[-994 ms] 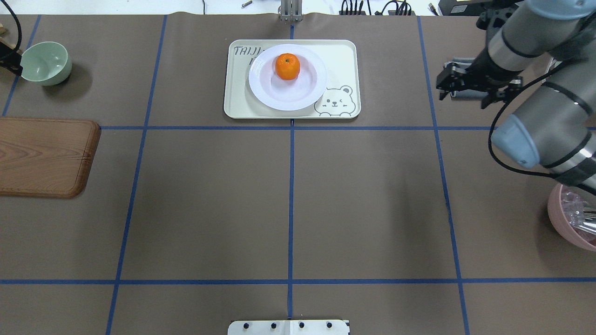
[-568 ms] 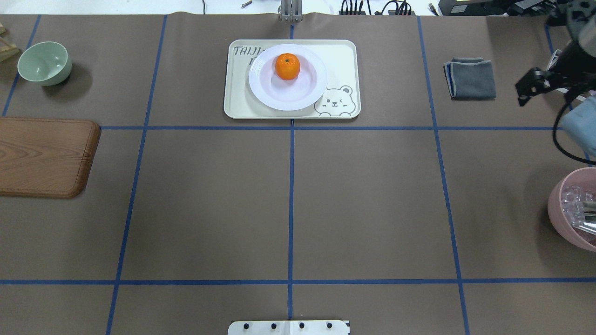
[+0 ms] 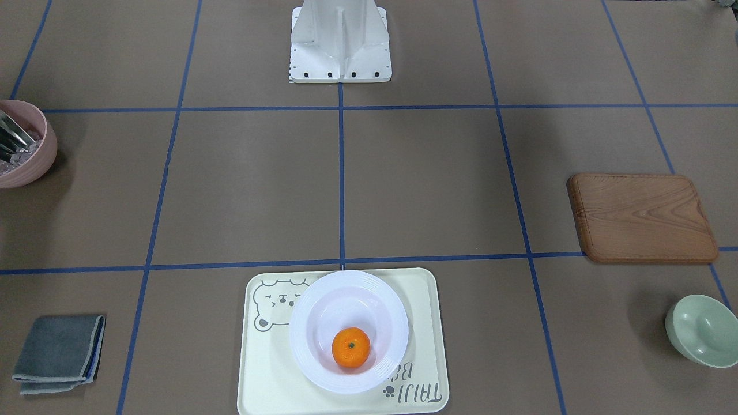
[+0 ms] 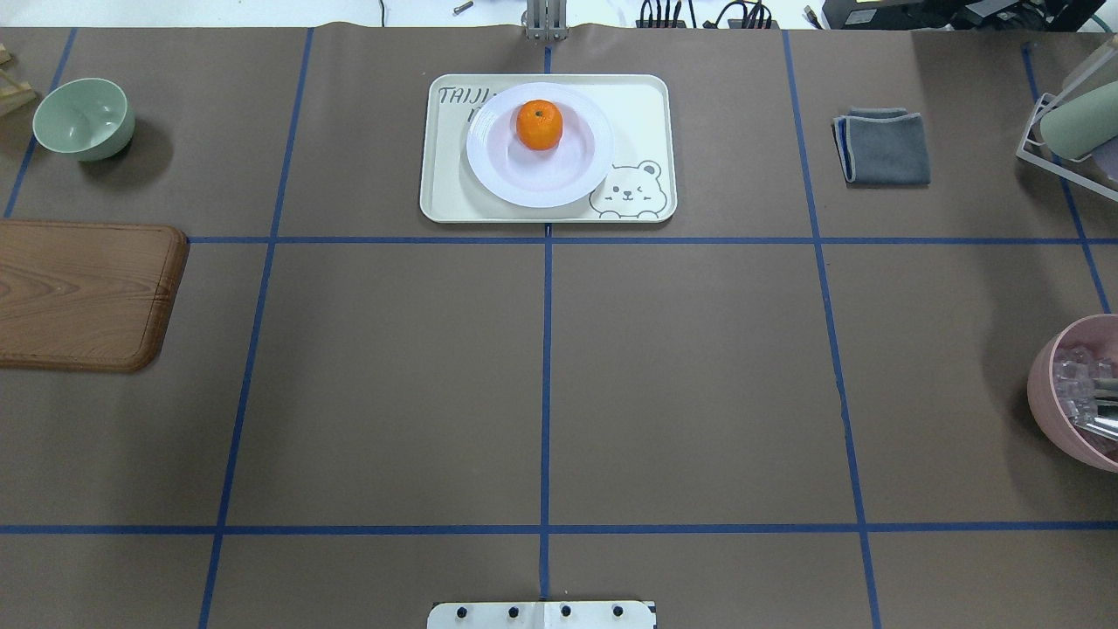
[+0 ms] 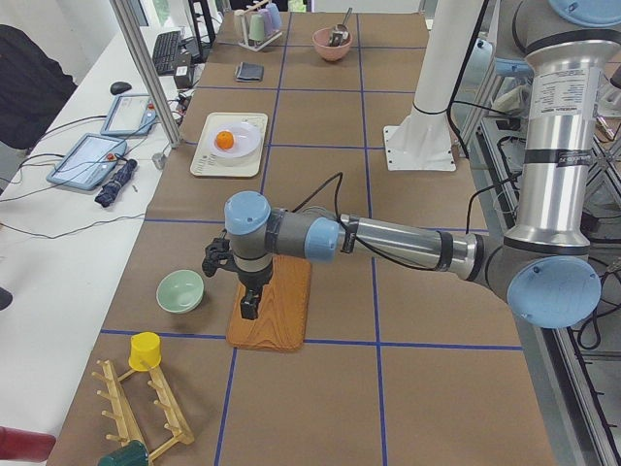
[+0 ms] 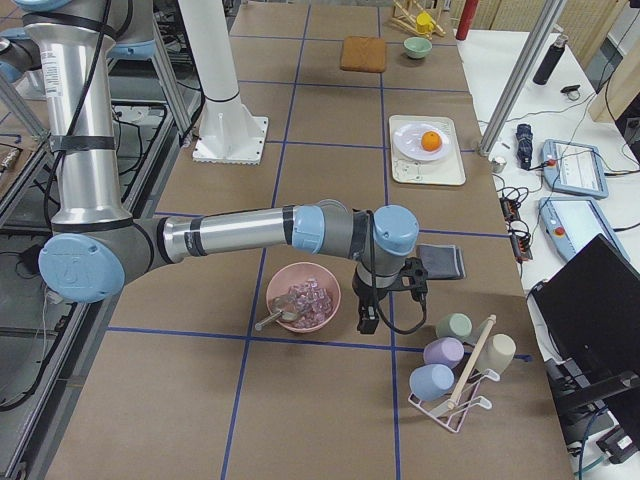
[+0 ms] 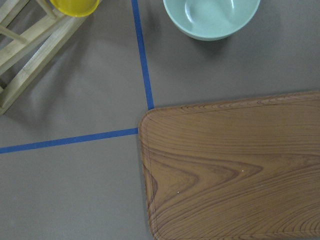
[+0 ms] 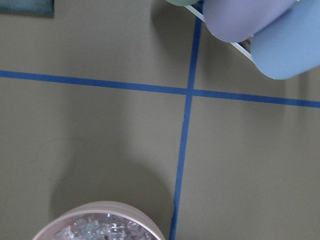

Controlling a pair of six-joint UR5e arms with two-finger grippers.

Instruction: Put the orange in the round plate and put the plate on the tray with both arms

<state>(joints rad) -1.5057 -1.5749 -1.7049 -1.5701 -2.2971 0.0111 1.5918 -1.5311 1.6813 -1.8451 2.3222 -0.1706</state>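
Note:
The orange (image 4: 539, 125) sits inside the white round plate (image 4: 541, 185), and the plate rests on the cream bear tray (image 4: 648, 114) at the table's far middle. The front-facing view shows the same stack: orange (image 3: 350, 347), plate (image 3: 340, 298), tray (image 3: 270, 387). Neither arm is near it. In the exterior left view my left gripper (image 5: 249, 305) points down over the wooden board. Only the exterior right view shows my right gripper (image 6: 367, 322), high beside the pink bowl. Both are open.
A wooden board (image 4: 79, 293) and a pale-green bowl (image 4: 85, 118) lie at the left. At the right are a folded grey cloth (image 4: 884, 147), a cup rack (image 4: 1070, 131) and a pink bowl (image 4: 1074, 393) of clear pieces. The robot base (image 3: 340, 43) stands mid-table.
My right arm has pulled back to the right and left the overhead view, uncovering the grey cloth. The orange, plate and tray have not moved.

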